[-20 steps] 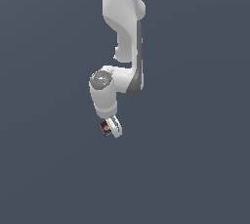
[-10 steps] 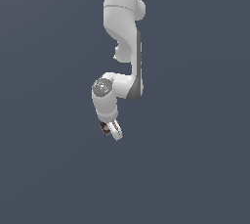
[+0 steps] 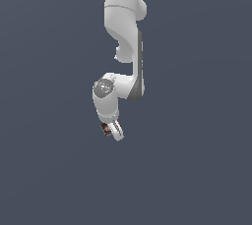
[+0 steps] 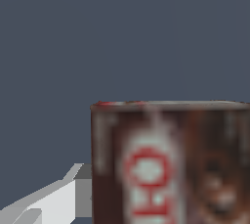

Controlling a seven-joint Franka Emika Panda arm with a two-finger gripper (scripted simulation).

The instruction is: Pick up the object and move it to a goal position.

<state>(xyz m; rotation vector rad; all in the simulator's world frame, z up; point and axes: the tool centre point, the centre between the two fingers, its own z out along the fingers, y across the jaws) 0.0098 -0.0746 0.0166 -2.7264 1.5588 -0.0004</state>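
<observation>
Here the white arm [image 3: 125, 47] hangs down from the top of the exterior view against a plain slate-grey ground, its upper links thick and rounded, with a grey-capped joint [image 3: 104, 87] at the bend where the wrist section turns downward. At the lowest end sits the claw [image 3: 112, 129], tilted so that it points down and a little toward the exterior view's right. The object [image 3: 105, 129], a small dark brown box with a touch of red, shows at the claw's side toward the exterior view's left, pressed right against the white finger housing and far smaller than the wrist above it. The claw's fingers stand wide apart around the object, holding it; no other thing touches it in either view. In the wrist view the box [image 4: 171, 164] fills the near field, blurred from closeness: a dark brown face with a paler vertical panel carrying red ringed lettering on whitish ground, a thin red strip along its upper edge, and a darker mottled patch beside the label that is too smeared to read. One pale grey finger [image 4: 49, 201] of the claw reaches in from the corner and meets the box's side edge. Behind the box there is only the same flat grey-blue surface, without marks.
</observation>
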